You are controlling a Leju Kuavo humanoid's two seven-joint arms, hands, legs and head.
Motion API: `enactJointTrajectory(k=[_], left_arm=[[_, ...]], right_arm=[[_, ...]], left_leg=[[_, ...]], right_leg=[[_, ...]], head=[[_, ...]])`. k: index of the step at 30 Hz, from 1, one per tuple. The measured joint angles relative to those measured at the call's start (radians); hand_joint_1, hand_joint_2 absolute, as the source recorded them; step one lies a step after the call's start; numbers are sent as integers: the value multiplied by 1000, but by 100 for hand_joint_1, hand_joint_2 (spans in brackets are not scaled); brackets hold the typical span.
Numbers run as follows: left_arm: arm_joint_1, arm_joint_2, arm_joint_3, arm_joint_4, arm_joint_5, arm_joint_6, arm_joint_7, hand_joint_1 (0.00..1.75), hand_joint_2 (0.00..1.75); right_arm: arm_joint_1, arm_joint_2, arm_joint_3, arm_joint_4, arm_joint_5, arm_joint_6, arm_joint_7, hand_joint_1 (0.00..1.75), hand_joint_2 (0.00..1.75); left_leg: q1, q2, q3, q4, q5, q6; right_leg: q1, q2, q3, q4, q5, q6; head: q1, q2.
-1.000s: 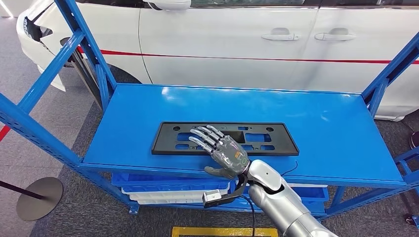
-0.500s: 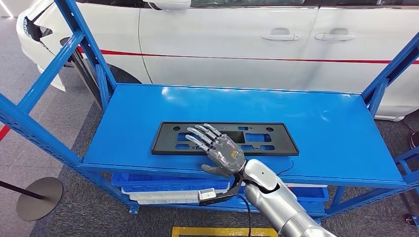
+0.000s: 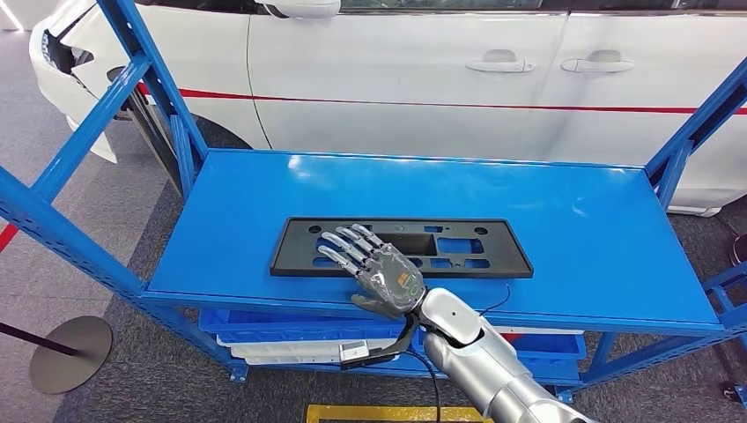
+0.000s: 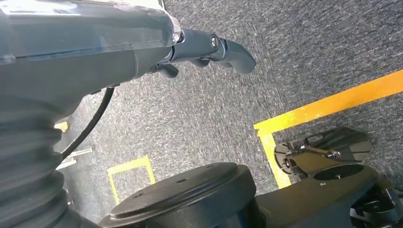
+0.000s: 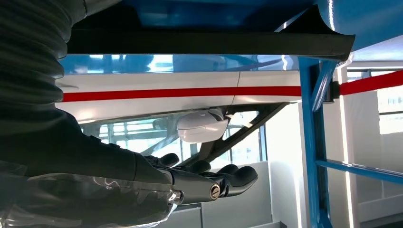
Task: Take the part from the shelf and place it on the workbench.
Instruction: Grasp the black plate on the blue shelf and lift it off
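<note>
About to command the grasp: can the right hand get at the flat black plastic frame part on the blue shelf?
Probably yes: the right hand hovers open over the near edge of the flat black plastic frame part, with nothing else on the blue shelf blocking it.

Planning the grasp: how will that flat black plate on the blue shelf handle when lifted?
The black plate is thin, wide and full of cut-outs, so probably light and may flex. Lying flat on the glossy shelf, it may slide before the right hand gets under its edge.
</note>
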Motion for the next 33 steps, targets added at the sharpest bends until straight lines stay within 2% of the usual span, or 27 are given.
enactJointTrajectory(k=[10,20,33], left_arm=[[0,0,9,0,-7,0,0,0,175],[2,0,16,0,-22,-8,-11,0,175],[2,0,20,0,-25,-21,-13,0,175]], right_arm=[[-30,25,0,99,-9,-22,25,0,175],[-33,23,-2,177,14,-61,62,0,175],[-90,24,-18,301,46,-100,124,0,175]], left_leg=[[0,0,0,0,0,0],[0,0,0,0,0,0],[0,0,3,0,0,0]], right_leg=[[0,0,0,0,0,0],[0,0,0,0,0,0],[0,0,2,0,0,0]], head=[[0,0],[0,0],[0,0]])
